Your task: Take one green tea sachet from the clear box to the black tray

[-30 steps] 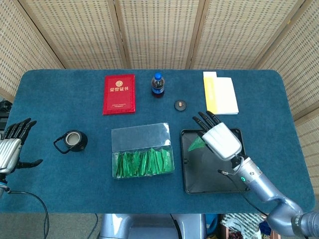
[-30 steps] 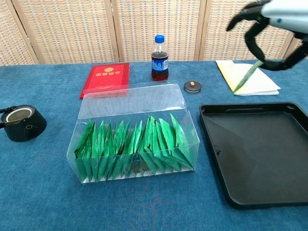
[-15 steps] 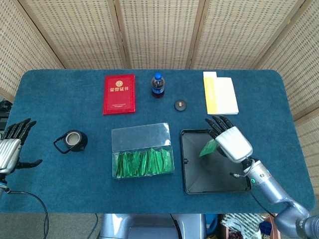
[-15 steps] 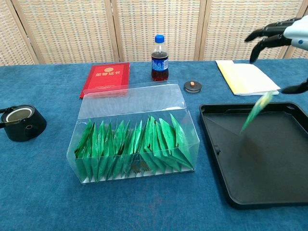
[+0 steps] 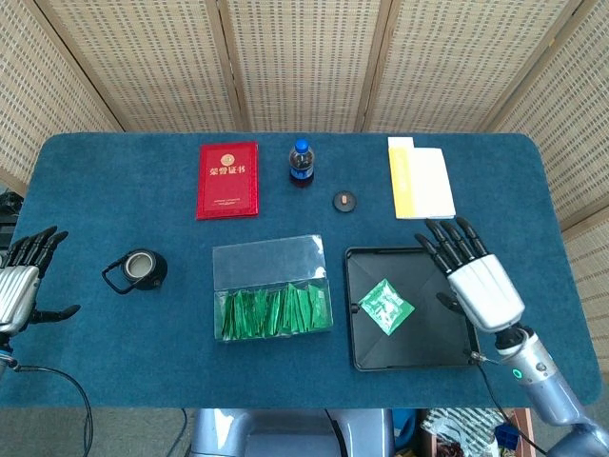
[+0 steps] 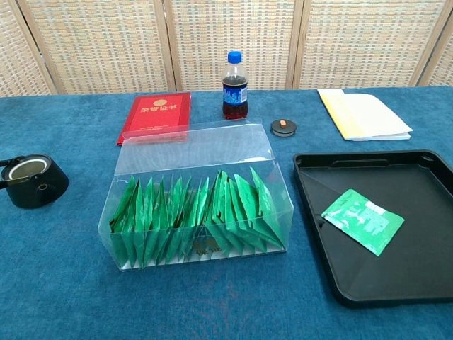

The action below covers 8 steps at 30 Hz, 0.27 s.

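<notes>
One green tea sachet (image 5: 385,306) (image 6: 362,219) lies flat inside the black tray (image 5: 366,352) (image 6: 382,293). The clear box (image 5: 271,255) (image 6: 195,152), lid open, holds a row of several green sachets (image 5: 274,310) (image 6: 198,216). My right hand (image 5: 473,277) is open, fingers spread, over the tray's right edge, apart from the sachet; the chest view does not show it. My left hand (image 5: 21,282) is open at the table's far left edge, holding nothing.
A black cup (image 5: 139,268) (image 6: 30,180) sits left of the box. Along the back are a red booklet (image 5: 227,179) (image 6: 154,115), a cola bottle (image 5: 301,163) (image 6: 234,86), a small round cap (image 5: 343,200) (image 6: 283,127) and a yellow-white notepad (image 5: 420,177) (image 6: 363,113).
My right hand let go of the sachet, which dropped flat into the tray. The hand moved right toward the tray's right edge, leaving the chest view. The left hand stayed still.
</notes>
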Available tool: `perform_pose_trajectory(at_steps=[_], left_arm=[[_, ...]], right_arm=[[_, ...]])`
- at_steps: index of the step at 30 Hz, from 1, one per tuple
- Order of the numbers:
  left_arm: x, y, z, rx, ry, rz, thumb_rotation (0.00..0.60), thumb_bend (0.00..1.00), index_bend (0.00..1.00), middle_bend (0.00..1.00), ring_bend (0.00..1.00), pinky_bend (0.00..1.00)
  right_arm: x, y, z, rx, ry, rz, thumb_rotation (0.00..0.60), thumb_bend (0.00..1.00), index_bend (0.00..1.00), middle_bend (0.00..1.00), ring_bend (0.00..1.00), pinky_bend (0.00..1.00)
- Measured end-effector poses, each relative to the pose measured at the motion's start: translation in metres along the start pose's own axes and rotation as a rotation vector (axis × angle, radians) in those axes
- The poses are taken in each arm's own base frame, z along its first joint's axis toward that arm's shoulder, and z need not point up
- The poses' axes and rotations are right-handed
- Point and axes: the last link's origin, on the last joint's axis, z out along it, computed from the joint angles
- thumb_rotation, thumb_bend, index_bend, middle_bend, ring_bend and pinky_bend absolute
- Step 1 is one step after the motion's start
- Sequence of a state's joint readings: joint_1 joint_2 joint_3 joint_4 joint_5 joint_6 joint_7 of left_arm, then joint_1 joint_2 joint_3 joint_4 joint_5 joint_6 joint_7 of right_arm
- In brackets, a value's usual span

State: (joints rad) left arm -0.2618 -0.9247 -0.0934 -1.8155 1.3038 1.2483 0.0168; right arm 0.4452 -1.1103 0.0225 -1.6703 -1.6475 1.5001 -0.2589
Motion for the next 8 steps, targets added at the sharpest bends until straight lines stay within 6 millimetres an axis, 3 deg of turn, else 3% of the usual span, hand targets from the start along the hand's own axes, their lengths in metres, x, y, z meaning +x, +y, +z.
perform_pose_trajectory(at_steps=[8], left_arm=[[0.003, 0.0, -0.005, 0.004, 0.049, 0.017, 0.6, 0.1, 0.0, 0.0, 0.0, 0.0]], right_arm=[[-0.017, 0.015, -0.062, -0.176, 0.036, 0.099, 0.6, 0.0, 0.0, 0.0, 0.0, 0.0]])
